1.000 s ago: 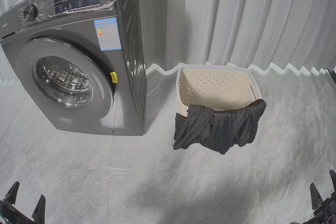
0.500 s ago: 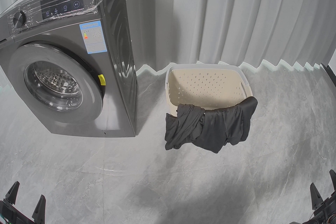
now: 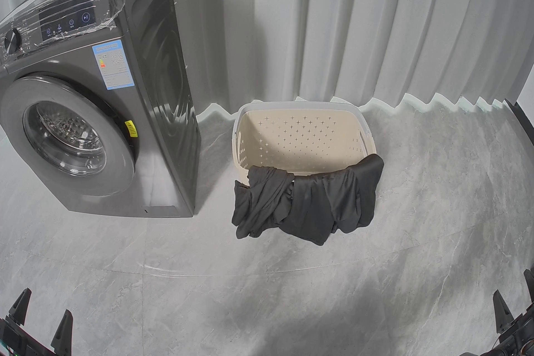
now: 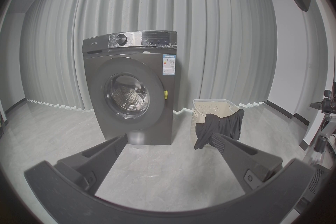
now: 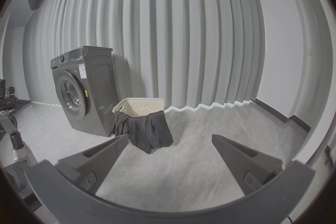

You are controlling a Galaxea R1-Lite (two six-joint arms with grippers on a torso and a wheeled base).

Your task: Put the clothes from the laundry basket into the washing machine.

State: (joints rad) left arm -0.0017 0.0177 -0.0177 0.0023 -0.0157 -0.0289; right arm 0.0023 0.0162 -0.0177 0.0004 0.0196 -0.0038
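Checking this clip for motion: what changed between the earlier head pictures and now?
The whole head view shifted: washing machine and laundry basket both sit further left, so the camera moved, not the things. Nothing was grasped or released. The dark clothes stay draped over the basket's near rim; left gripper and right gripper stay open and empty.

glossy metal washing machine, perforated plastic laundry basket, matt cloth clothes

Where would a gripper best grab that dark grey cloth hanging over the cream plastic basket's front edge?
Probably where the dark grey cloth bunches into thick folds on the near rim of the cream plastic basket, coming from above on the robot's side. The folds stand up there; lower down the cloth hangs flat against the wall.
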